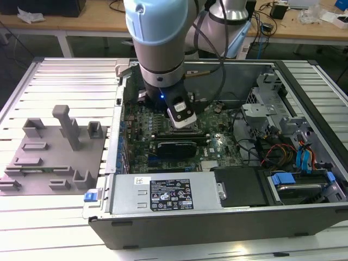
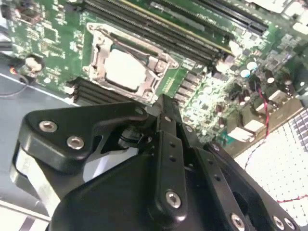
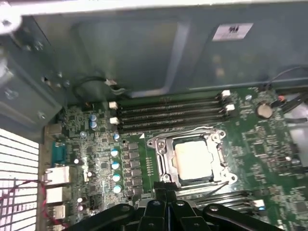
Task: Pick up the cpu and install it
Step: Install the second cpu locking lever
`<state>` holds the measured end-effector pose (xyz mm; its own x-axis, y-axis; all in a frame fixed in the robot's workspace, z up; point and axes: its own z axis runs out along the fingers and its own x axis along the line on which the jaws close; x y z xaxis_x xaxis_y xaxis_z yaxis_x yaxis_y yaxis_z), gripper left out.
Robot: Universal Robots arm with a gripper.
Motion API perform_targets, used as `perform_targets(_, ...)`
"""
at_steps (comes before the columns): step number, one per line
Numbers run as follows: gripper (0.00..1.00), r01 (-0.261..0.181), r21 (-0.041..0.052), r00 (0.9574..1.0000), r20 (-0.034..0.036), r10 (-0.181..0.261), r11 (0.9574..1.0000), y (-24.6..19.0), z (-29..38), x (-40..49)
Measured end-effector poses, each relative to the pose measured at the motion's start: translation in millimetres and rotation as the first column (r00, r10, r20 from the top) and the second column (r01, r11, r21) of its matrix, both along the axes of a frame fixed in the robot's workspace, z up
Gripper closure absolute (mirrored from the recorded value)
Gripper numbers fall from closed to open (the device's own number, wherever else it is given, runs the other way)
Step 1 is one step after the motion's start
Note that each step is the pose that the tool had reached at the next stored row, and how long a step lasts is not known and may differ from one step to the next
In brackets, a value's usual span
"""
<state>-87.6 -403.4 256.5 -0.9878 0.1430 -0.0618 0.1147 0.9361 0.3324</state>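
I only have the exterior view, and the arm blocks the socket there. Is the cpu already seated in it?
Observer: Yes. In the first wrist view the cpu lies flat inside the socket frame.
Operator: Is the hand carrying anything?
Observer: No. The hand is shut with nothing between its fingers, and it is not touching the cpu.
Operator: What lies beside the socket?
Observer: Long dark memory slots run along one side of the frame.
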Motion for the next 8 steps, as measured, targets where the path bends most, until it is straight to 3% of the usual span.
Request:
perform_targets(3, 0.89, 0.000, -0.0001, 1.0000, -0.0033, 0.000, 1.0000, -1.4, 0.4, 8.4)
perform_targets(8, 0.89, 0.001, -0.0003, 0.9999, -0.0108, -0.001, 1.0000, -8.3, 0.0, 17.4)
